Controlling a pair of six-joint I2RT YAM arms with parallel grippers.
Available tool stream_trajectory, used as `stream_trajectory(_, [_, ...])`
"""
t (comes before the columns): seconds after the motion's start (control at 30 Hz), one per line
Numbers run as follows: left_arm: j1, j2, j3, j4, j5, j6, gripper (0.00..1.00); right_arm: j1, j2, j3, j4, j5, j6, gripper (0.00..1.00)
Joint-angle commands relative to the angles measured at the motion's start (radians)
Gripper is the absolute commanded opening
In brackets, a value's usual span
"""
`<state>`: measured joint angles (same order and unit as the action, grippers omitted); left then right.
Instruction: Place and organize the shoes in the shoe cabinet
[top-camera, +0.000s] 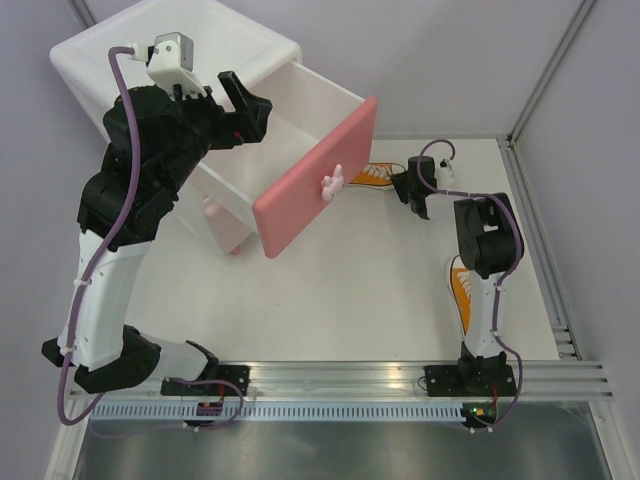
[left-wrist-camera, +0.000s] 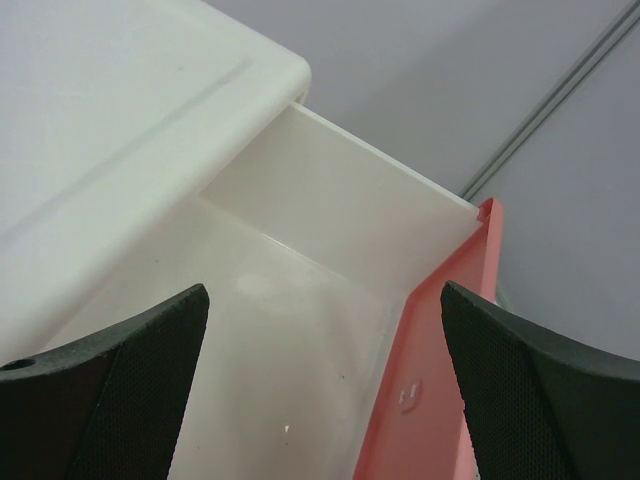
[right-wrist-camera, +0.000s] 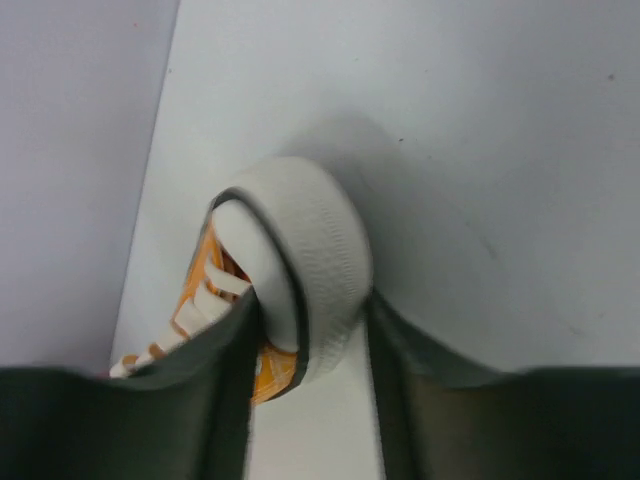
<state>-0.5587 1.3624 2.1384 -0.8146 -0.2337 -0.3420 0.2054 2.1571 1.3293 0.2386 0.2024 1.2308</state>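
Orange shoe (right-wrist-camera: 300, 250): white rubber end caught between the fingers of the right gripper (right-wrist-camera: 310, 310), laces to the left in the wrist view, lying on the table (top-camera: 350, 300).
Right gripper: clamped on that shoe, one finger pressed to each side of the rubber end.
Second orange shoe (top-camera: 461, 290): well in front of the right gripper, beside its arm near the base, flat on the table.
Bunny knob (top-camera: 331, 181): just left of the gripped shoe, on the pink front (top-camera: 300, 215).
Top drawer (top-camera: 300, 110): standing open, directly under the left gripper (top-camera: 250, 105).
Left gripper: fingers (left-wrist-camera: 150, 380) spread wide apart, only the drawer's white floor between them.
Shoe cabinet (top-camera: 200, 50): behind and below the left gripper, well left of the right gripper.
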Motion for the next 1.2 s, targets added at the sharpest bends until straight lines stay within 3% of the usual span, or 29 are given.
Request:
stream_trajectory(0.0, [-0.003,0.018,0.035,0.0,-0.007,0.031,0.99,-0.011,0.014,-0.019,0.126,-0.061,0.0,0.35])
stream_trajectory(0.07, [-0.003,0.033,0.04,0.0,0.0,0.031,0.99,-0.023,0.004,-0.024,0.14,-0.107,-0.048,0.2])
stream_trajectory(0.1, [-0.003,0.037,0.041,0.002,0.004,0.031,0.99,-0.026,0.0,-0.024,0.139,-0.121,-0.068,0.02])
stream_trajectory(0.13, [-0.001,0.047,0.043,0.002,0.01,0.031,0.99,-0.035,-0.014,-0.025,0.137,-0.135,-0.092,0.01])
stream_trajectory(0.3, [-0.001,0.07,0.061,0.015,0.022,0.052,1.0,-0.063,-0.081,-0.059,0.16,-0.352,-0.253,0.01])
stream_trajectory(0.43, [0.0,0.083,0.066,0.041,0.027,0.09,1.0,-0.075,-0.179,-0.05,0.003,-0.565,-0.492,0.01])
stream_trajectory(0.53, [0.005,0.086,0.066,0.063,0.039,0.11,1.0,-0.075,-0.248,-0.045,-0.204,-0.7,-0.707,0.01])
stream_trajectory(0.67, [0.014,0.092,0.064,0.086,0.059,0.127,1.0,-0.075,-0.316,-0.019,-0.627,-0.773,-1.034,0.01])
stream_trajectory(0.77, [0.017,0.09,0.064,0.091,0.08,0.13,1.0,-0.075,-0.341,-0.018,-0.831,-0.776,-1.223,0.01])
stream_trajectory(0.87, [0.019,0.087,0.061,0.089,0.1,0.13,1.0,-0.074,-0.355,-0.041,-0.909,-0.753,-1.324,0.01])
stream_trajectory(1.03, [0.019,0.073,0.058,0.077,0.12,0.127,1.0,-0.063,-0.327,-0.018,-0.98,-0.718,-1.427,0.11])
stream_trajectory(1.17, [0.02,0.067,0.054,0.068,0.139,0.115,1.0,-0.06,-0.312,0.001,-0.98,-0.678,-1.423,0.56])
